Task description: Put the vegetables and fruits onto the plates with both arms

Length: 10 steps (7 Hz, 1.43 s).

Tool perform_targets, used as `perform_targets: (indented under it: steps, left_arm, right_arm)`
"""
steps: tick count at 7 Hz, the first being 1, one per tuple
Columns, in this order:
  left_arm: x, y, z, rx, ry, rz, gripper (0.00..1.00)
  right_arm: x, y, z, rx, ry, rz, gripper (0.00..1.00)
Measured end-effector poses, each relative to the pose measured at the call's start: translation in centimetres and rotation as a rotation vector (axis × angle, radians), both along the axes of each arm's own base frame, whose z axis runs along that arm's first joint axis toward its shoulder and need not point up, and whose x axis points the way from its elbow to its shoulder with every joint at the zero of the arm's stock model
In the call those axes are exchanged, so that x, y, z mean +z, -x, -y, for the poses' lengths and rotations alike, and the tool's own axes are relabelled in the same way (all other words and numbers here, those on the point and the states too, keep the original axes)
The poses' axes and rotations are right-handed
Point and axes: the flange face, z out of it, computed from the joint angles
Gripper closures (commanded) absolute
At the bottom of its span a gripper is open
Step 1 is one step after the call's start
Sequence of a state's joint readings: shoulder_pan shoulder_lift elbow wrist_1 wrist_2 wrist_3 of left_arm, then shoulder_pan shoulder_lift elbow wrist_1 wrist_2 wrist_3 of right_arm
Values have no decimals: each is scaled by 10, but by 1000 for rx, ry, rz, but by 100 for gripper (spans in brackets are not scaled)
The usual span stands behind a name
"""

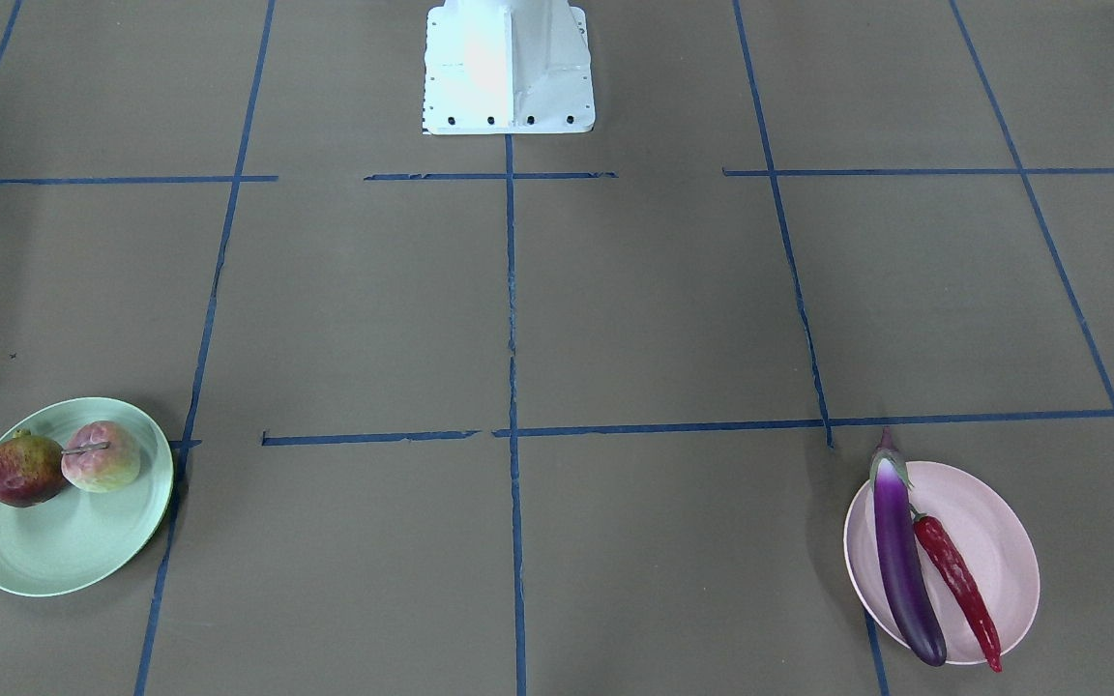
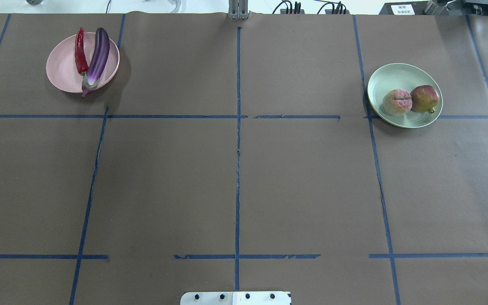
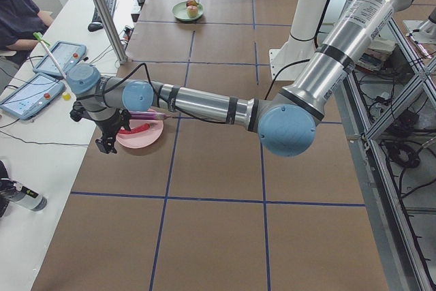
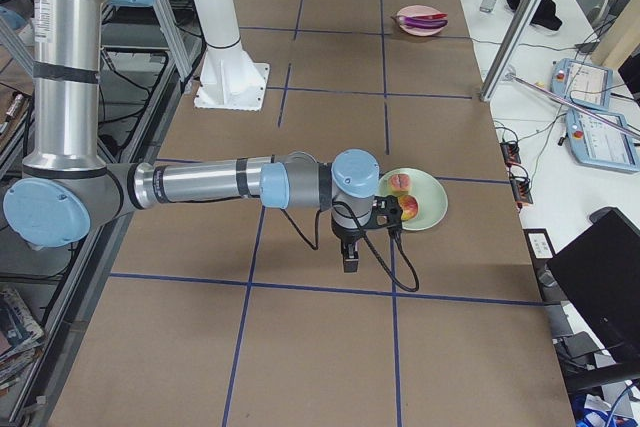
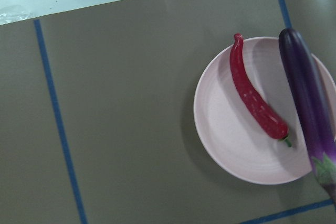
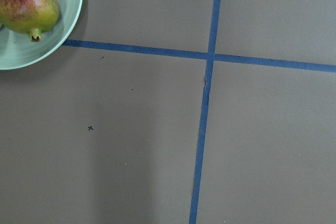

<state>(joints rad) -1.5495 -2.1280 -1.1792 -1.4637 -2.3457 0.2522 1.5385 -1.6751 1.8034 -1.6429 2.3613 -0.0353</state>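
The purple eggplant (image 1: 900, 561) and the red chili pepper (image 1: 958, 580) lie side by side on the pink plate (image 1: 997, 541); the eggplant's ends overhang the rim. The pomegranate (image 1: 23, 471) and the peach (image 1: 101, 457) sit touching on the mint green plate (image 1: 64, 556). My left gripper (image 3: 105, 144) hangs above the table just beside the pink plate (image 3: 139, 140). My right gripper (image 4: 350, 262) hangs beside the green plate (image 4: 430, 212). Both grippers show only in the side views; the left one is open, but I cannot tell whether the right one is open or shut. Neither touches the produce.
The white base block (image 1: 509, 68) stands at the table's robot side. Blue tape lines (image 2: 238, 169) grid the brown table. Operator tables with tablets (image 3: 58, 59) and cables run along the far edge.
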Motion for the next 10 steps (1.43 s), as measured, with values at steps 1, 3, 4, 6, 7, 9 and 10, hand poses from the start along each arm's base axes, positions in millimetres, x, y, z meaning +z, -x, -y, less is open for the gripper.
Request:
perform_targets:
  steps: [1,3,4,6,7,9,10]
  left_arm:
    - [25,38,-17,35,4,42,0]
    - [91,68,-75,27,87,52,0]
    - [111,70,-101,-10,141,50,0]
    - [116,66,-157,-103,200,51,0]
    - [110,63,-193,-140,209,51,0]
    - [100,56,-247,-174,218,52,0]
    - [100,54,-252,-172,218,53,0]
  right_arm:
    - [0,0,0,0,0,0,0]
    - [0,0,0,-1,-1,0,0]
    - [0,0,0,-1,-1,1,0]
    - [0,0,0,0,-2,1,0]
    - [0,-1,0,0,-1,1,0]
    - [0,-1,0,5,3,-3,0]
    - [0,-2,0,10,7,-19,0]
